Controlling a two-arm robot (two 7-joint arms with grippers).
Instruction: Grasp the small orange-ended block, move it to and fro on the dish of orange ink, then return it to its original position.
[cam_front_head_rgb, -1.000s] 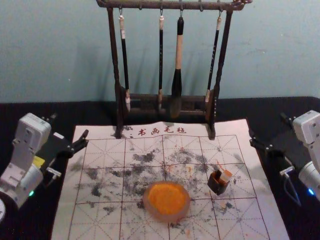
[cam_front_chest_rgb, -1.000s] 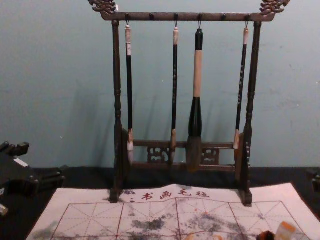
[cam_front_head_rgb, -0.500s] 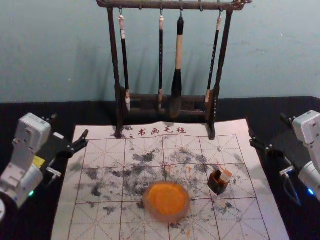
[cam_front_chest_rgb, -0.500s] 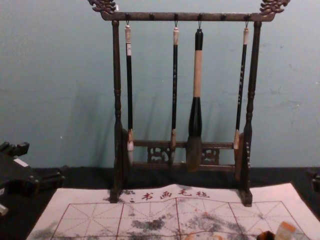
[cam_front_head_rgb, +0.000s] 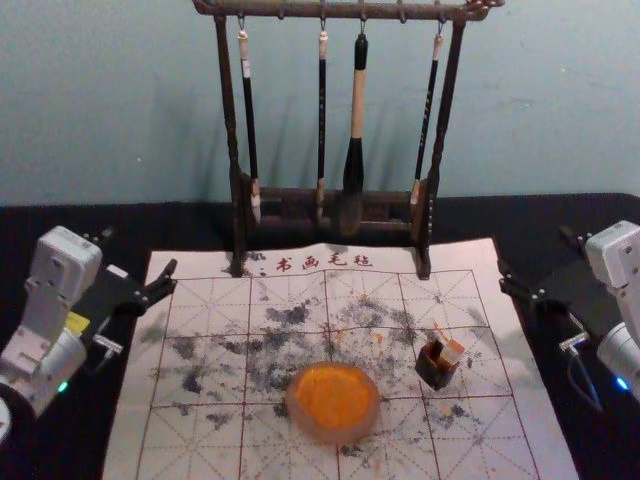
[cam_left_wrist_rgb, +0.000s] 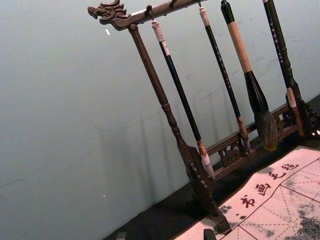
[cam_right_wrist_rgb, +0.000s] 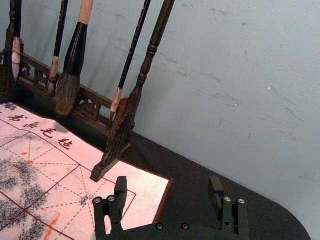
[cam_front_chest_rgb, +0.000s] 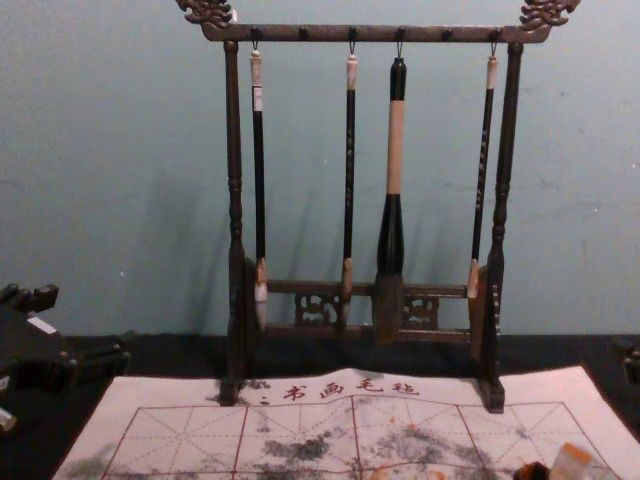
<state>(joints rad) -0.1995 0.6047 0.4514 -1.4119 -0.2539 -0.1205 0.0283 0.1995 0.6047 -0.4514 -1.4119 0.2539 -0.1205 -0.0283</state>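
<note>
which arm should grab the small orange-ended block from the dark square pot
Probably the right: the block sits toward the robot's right, nearer the open right gripper. The left gripper, also open, is farther, across the white grid-marked mat.

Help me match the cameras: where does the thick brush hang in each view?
Head view: thick brush, upper middle.
Chest view: thick brush, right of centre.
Left wrist view: thick brush, between thinner brushes.
Right wrist view: thick brush, likewise.
Shared landmark: the mat's lettering.

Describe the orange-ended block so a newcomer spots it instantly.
On the white mat before the brush rack, find the dish of orange ink. To its right, in a small dark holder, leans the block: pale, orange-topped, against dark walls.
</note>
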